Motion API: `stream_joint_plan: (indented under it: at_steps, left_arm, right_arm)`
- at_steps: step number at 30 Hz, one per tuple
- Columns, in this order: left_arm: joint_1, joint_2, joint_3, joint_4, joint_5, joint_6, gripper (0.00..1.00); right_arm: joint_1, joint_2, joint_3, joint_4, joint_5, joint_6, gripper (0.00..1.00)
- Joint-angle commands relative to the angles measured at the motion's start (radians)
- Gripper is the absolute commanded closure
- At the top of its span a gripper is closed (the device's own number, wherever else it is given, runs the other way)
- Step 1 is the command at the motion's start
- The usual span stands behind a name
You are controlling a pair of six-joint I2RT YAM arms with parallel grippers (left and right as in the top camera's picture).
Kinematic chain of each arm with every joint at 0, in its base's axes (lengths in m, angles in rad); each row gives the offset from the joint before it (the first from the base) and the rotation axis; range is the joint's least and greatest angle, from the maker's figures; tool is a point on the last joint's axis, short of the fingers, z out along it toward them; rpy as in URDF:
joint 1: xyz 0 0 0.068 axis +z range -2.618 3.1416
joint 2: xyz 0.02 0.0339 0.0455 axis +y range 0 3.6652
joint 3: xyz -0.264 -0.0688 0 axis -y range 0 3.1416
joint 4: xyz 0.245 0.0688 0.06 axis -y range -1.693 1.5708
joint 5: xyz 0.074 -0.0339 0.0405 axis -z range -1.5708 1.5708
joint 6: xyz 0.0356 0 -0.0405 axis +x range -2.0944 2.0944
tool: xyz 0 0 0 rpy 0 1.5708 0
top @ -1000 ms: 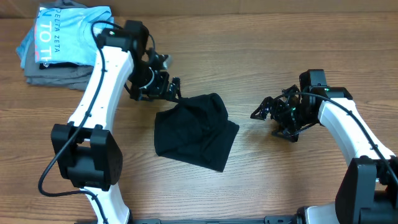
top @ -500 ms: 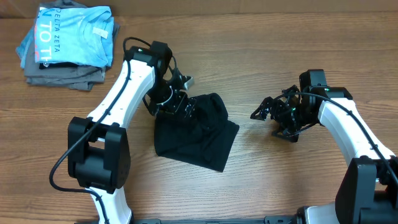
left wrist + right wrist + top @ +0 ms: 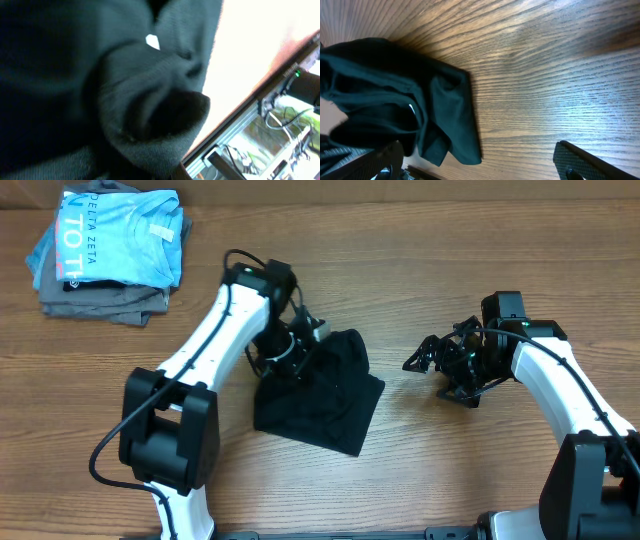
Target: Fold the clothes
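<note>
The clothes [image 3: 325,400], a black T-shirt, lie crumpled in a rough square at the middle of the wooden table. My left gripper [image 3: 299,354] holds the shirt's upper left part raised. In the left wrist view black fabric [image 3: 100,90] fills about the left two thirds, bunched up against the jaws, which are hidden; a small white tag [image 3: 152,41] peeks out. That gripper is shut on the cloth. My right gripper [image 3: 424,357] hovers open to the right of the shirt, apart from it. Its view shows the shirt [image 3: 395,90] at the left and both fingers [image 3: 590,160] spread wide over bare wood.
A folded light blue T-shirt with white lettering [image 3: 110,235] lies on grey folded garments [image 3: 100,302] at the table's back left corner. The table's edge with a metal frame [image 3: 235,132] shows beyond the shirt in the left wrist view.
My left arm has swung right, from the shirt's upper left corner onto the shirt itself, and its gripper has gone from open to shut. The right arm has stayed still.
</note>
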Motion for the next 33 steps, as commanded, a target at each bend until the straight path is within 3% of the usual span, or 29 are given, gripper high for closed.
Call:
stream_joint_plan:
  at_steps: [1, 5, 8, 18, 23, 33]
  left_arm:
    - [-0.071, -0.015, -0.003, -0.02, 0.077, 0.01, 0.95]
    - [-0.14, -0.015, -0.003, -0.05, 0.112, 0.003, 0.9]
    - [-0.181, -0.015, -0.003, -0.063, 0.113, 0.001, 0.79]
    - [-0.254, -0.016, -0.003, -0.085, 0.172, -0.042, 0.7]
    - [-0.287, -0.016, 0.0, -0.081, 0.202, -0.038, 0.45]
    - [-0.234, -0.061, 0.249, -0.086, 0.158, -0.075, 0.45]
  right_arm:
    - [0.004, -0.001, 0.028, 0.01, -0.008, -0.006, 0.0]
    - [0.003, -0.001, 0.028, 0.023, -0.009, -0.006, 0.0]
    - [0.003, -0.001, 0.028, 0.04, -0.009, -0.003, 0.0]
    - [-0.059, -0.001, 0.029, 0.079, -0.024, 0.051, 0.0]
    - [-0.116, -0.001, 0.029, 0.082, -0.073, 0.05, 0.0]
    - [-0.124, -0.001, 0.029, 0.079, -0.077, 0.047, 0.0]
